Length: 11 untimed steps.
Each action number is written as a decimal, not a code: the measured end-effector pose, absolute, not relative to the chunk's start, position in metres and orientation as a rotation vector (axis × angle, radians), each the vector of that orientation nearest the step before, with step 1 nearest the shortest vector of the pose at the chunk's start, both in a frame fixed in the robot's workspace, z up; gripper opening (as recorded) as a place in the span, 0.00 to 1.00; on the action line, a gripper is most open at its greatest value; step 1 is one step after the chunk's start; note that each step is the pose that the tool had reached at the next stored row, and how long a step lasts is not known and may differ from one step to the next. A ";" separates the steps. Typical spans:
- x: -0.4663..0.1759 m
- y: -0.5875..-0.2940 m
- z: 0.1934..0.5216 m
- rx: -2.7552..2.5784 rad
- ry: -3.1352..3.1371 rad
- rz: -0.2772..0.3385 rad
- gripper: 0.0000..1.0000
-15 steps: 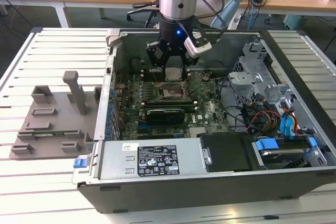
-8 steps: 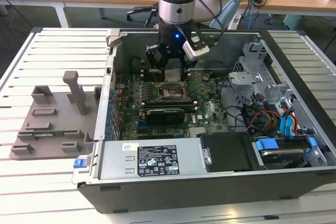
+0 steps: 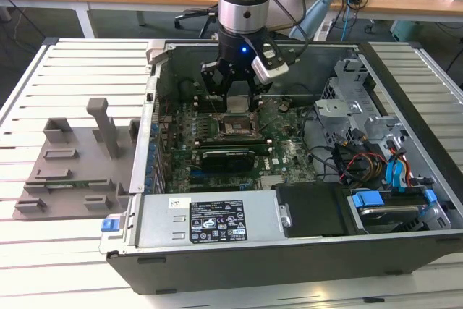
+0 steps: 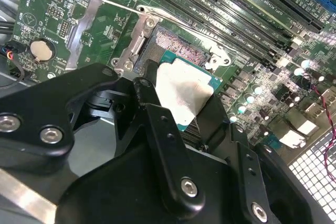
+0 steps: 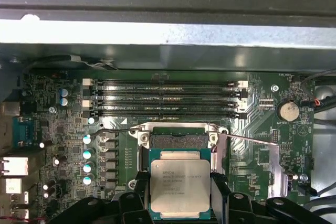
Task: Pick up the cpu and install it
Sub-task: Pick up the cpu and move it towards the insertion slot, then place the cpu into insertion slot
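Observation:
The cpu point(image 5: 179, 187) is a flat square chip with a silvery top and a green rim. My gripper point(image 5: 179, 191) is shut on it, one black finger point(image 5: 139, 188) on each of two opposite edges. In the second wrist view the cpu point(image 4: 184, 94) hangs tilted just above and partly over the open socket point(image 4: 176, 45), whose pin field shows beyond the chip's edge. In the exterior view my gripper point(image 3: 238, 100) reaches down into the open computer case point(image 3: 239, 251), directly above the socket point(image 3: 237, 127) on the green motherboard.
The socket's metal load frame and thin lever point(image 5: 247, 140) stand open. Memory slots point(image 5: 165, 98) run just beyond the socket. A grey plastic tray point(image 3: 72, 171) with an upright post lies outside the case at the exterior view's left. Drive cage and cables point(image 3: 362, 142) fill the case's right.

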<state>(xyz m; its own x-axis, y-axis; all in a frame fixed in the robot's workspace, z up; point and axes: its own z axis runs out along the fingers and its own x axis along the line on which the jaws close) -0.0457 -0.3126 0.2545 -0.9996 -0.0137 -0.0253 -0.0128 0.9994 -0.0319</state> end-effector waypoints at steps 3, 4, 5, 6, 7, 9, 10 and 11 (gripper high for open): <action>-0.046 -0.313 0.255 -0.021 3.116 -0.050 0.55; -0.046 -0.313 0.255 -0.021 3.116 -0.050 0.55; -0.046 -0.313 0.255 -0.021 3.116 -0.051 0.55; -0.046 -0.313 0.255 -0.018 3.116 -0.051 0.55; -0.046 -0.313 0.254 0.000 3.116 -0.051 0.55; -0.046 -0.313 0.254 0.084 3.116 -0.053 0.55; -0.046 -0.313 0.254 0.113 3.115 -0.053 0.55; -0.046 -0.313 0.254 0.145 3.114 -0.053 0.55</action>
<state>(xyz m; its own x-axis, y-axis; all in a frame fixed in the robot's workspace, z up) -0.0457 -0.3126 0.2538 -0.9954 0.0927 -0.0253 0.0935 0.9951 -0.0331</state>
